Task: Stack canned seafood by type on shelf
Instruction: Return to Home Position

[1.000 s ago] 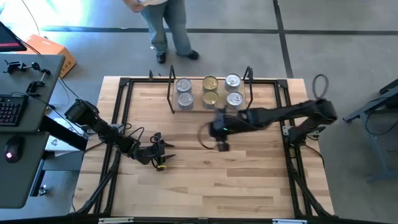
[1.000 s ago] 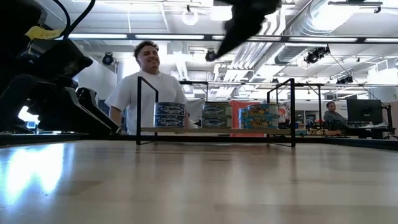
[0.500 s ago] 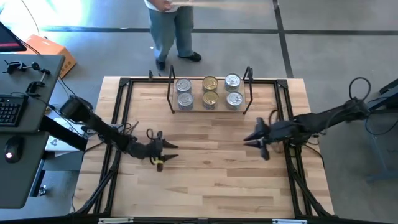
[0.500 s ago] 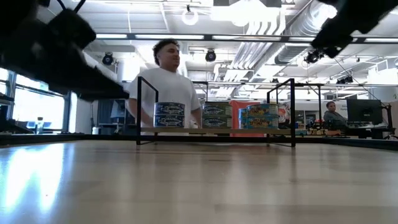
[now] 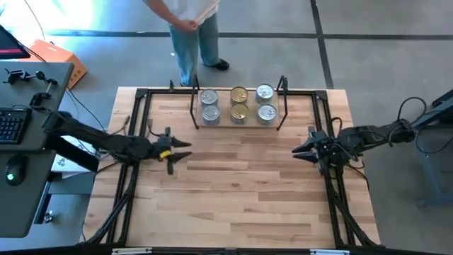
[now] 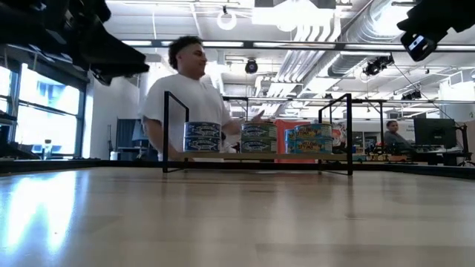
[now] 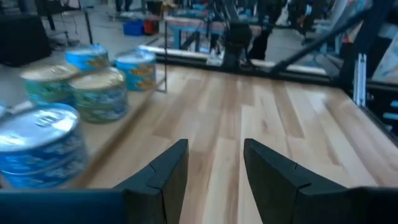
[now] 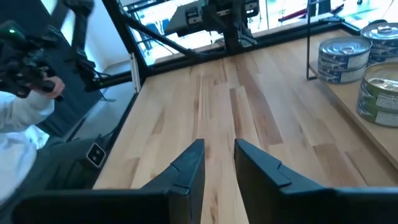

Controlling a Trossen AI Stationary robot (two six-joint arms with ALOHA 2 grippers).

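Cans point(image 5: 239, 110) are all on the shelf point(image 5: 221, 122), which sits centred at the far edge of the bench point(image 5: 241, 205). From above there are three columns, two stacks deep: silver lids left, gold lids middle, silver lids right. The low view shows the stacks two high, with dark blue labels left, greenish middle, light blue/yellow right.

Left gripper point(image 5: 185, 149) is near the bench's left edge, in front of the shelf's left end. It's raised off the surface and points toward the right edge. Fingers are apart with nothing between them. Nearest cans are the dark blue ones, off to its far side and well apart from it.

Right gripper point(image 5: 296, 151) is near the right edge, in front of the shelf's right end, facing the left gripper. Fingers have a narrow gap and it's empty. Cans are well apart from it, toward the far edge.

A person point(image 5: 191, 28) stands beyond the far edge, behind the shelf's left end.
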